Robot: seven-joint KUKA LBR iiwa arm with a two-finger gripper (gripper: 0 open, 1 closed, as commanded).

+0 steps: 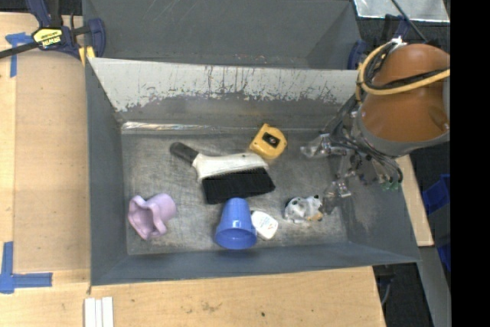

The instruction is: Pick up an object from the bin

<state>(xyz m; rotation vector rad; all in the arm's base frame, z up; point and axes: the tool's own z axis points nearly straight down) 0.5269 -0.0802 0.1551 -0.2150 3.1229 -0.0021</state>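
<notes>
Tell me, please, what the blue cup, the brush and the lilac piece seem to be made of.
The cup: likely plastic, smooth, even blue with a slight sheen. The brush: white body apparently hard plastic, glossy; black bristles, matte and dense, fibre unclear. The lilac piece: probably soft plastic or rubber, matte with rounded lumpy edges; cannot tell which.

- Even, fairly bright light from above; the bin carries a pale sheen on its back wall.
- Short soft shadows hug the brush and blue cup.
</notes>
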